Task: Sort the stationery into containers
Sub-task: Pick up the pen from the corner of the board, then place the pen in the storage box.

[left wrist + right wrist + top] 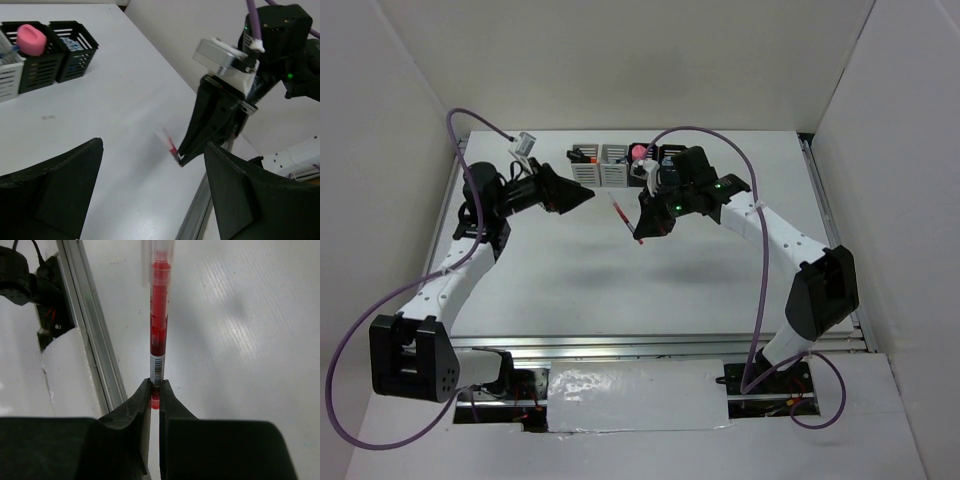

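My right gripper (642,232) is shut on the end of a thin red pen (625,219) and holds it above the table, a little in front of the containers (612,167). The pen sticks straight out from the fingertips in the right wrist view (158,335). The four joined holders stand at the far edge: two light grey, two black (50,50). A pink-capped item (31,39) stands in one black holder. My left gripper (582,195) is open and empty, hovering left of the pen; it sees the pen (169,143) in the right gripper's fingertips (187,155).
White walls enclose the table on three sides. An aluminium rail (620,343) runs along the near edge. Purple cables (760,300) loop from both arms. The two grippers are close together in front of the holders.
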You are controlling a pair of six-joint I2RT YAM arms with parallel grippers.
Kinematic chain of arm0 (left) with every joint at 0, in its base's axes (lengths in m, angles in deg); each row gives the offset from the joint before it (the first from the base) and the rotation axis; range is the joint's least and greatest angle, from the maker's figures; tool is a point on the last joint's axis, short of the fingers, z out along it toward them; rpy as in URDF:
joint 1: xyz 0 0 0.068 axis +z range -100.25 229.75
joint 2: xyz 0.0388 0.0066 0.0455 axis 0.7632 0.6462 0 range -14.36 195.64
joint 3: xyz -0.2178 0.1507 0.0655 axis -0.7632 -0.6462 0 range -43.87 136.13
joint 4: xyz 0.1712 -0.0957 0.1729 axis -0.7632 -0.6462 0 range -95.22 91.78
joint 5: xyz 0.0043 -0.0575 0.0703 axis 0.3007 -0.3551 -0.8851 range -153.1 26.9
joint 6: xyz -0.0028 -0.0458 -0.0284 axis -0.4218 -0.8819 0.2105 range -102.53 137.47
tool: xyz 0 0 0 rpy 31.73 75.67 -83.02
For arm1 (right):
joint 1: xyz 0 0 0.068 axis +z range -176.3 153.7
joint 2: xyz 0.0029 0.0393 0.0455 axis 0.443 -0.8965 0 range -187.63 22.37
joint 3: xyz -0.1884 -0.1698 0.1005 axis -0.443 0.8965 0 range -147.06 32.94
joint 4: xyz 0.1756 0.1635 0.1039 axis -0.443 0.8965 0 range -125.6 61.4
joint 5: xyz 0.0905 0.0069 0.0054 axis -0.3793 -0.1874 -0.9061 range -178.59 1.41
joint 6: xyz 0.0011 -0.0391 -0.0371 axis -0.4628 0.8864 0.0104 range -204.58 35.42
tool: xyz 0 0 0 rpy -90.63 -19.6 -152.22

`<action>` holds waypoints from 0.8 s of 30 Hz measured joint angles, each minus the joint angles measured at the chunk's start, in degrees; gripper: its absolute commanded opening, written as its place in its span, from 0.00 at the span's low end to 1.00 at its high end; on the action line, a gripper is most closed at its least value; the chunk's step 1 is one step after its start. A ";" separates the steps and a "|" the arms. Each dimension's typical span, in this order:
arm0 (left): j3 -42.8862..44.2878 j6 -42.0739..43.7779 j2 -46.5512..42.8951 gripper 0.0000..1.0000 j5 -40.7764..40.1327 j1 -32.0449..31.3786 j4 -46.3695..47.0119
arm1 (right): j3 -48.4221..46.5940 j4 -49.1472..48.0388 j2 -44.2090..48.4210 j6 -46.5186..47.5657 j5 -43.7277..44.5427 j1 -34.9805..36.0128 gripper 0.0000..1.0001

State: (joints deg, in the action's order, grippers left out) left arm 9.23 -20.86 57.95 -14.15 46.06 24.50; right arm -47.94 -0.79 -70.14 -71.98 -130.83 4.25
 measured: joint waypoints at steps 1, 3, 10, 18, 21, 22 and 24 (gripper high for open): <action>0.00 -0.28 0.00 0.94 -0.04 -0.98 0.07 | 0.00 -0.48 -0.11 -1.20 -0.42 -0.17 0.00; 0.04 -0.83 0.17 0.94 -0.22 -2.71 0.13 | 0.00 -1.40 -0.11 -2.91 -1.07 -0.39 0.00; 0.17 -1.11 3.19 0.91 -1.29 -6.67 1.01 | 0.00 -3.08 -0.11 -6.43 -2.71 -0.44 0.00; 2.43 -4.00 7.37 0.72 -2.62 -8.66 2.56 | 0.00 -4.44 -0.11 -7.28 -3.06 -0.33 0.00; 2.86 -6.51 9.35 0.53 -2.62 -9.03 4.63 | 0.00 -4.52 -0.11 -7.28 -3.02 -0.11 0.00; 2.91 -7.37 9.94 0.44 -2.56 -9.05 5.11 | 0.00 -4.59 -0.11 -7.28 -3.02 -0.02 0.00; 2.97 -8.98 11.04 0.34 -2.27 -9.11 6.47 | 0.00 -4.63 -0.11 -7.32 -2.91 0.15 0.03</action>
State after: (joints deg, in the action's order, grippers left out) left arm 12.20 -29.84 68.99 -16.42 36.95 30.97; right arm -47.94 -5.43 -70.25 -79.30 -133.74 4.40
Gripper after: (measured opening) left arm 0.422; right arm 0.112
